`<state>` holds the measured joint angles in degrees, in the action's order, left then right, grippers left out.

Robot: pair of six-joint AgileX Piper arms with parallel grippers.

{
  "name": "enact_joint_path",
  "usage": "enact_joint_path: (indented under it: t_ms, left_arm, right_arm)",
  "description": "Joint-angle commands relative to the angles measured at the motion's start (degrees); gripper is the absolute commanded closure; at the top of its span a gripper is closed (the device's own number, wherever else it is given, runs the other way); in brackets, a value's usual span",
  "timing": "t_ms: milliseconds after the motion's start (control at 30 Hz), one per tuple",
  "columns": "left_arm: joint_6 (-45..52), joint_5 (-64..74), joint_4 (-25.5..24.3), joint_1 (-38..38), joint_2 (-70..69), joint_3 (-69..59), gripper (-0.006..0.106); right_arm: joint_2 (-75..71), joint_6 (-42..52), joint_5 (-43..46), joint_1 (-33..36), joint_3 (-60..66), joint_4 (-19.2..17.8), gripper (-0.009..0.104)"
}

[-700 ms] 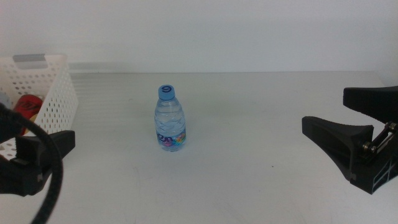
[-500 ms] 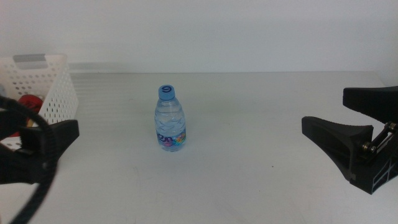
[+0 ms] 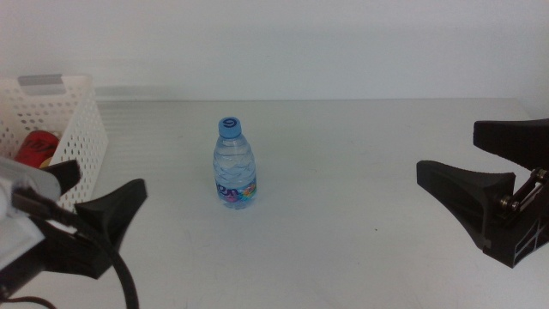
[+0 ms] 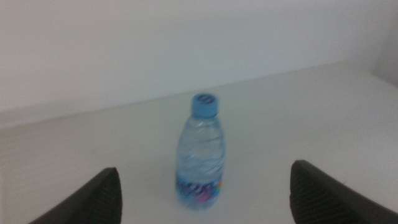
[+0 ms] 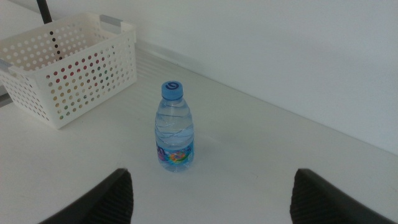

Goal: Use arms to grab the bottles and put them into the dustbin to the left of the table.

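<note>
A small clear water bottle (image 3: 234,165) with a blue cap stands upright near the middle of the white table (image 3: 360,129). It also shows in the left wrist view as the bottle (image 4: 201,152) and in the right wrist view as the bottle (image 5: 174,127). My left gripper (image 3: 99,193) is open at the lower left, between the dustbin (image 3: 81,129) and the bottle, with nothing in it. A red can (image 3: 39,146) lies inside the dustbin. My right gripper (image 3: 448,153) hangs open and empty at the right edge. The bottle stands well ahead of both grippers (image 4: 203,168) (image 5: 211,177).
The white perforated dustbin (image 5: 74,68) stands at the table's far left, with a grey strip (image 3: 40,81) on its rim. A pale wall runs behind the table's back edge. A black cable (image 3: 124,283) trails from the left arm.
My left gripper has swung right, away from the dustbin, and now faces the bottle. The red can shows more fully in the bin. The right gripper and the bottle have not moved.
</note>
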<state>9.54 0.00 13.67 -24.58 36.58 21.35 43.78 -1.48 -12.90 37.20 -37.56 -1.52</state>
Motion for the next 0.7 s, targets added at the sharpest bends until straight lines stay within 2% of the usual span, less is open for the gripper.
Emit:
enact_joint_path:
  t_ms: [0,367,567,667]
  left_arm:
    - [-1.39,-9.67,-0.3,-2.85,0.96,0.51,0.014]
    - [-2.08,-23.86,-0.49,-4.95,14.35,-2.2,0.014]
    - [-2.38,-30.01,-4.3,-4.95,21.78,-2.2,0.014]
    - [-3.2,-33.31,-4.55,-4.95,24.71,-2.2,0.014]
  right_arm:
    - [-0.22,0.89,3.98,-0.27,-1.35,-0.46,0.029]
    - [-0.22,0.89,3.98,-0.27,-1.35,-0.46,0.029]
    - [-0.22,0.89,3.98,-0.27,-1.35,-0.46,0.029]
    - [-0.22,0.89,3.98,-0.27,-1.35,-0.46,0.029]
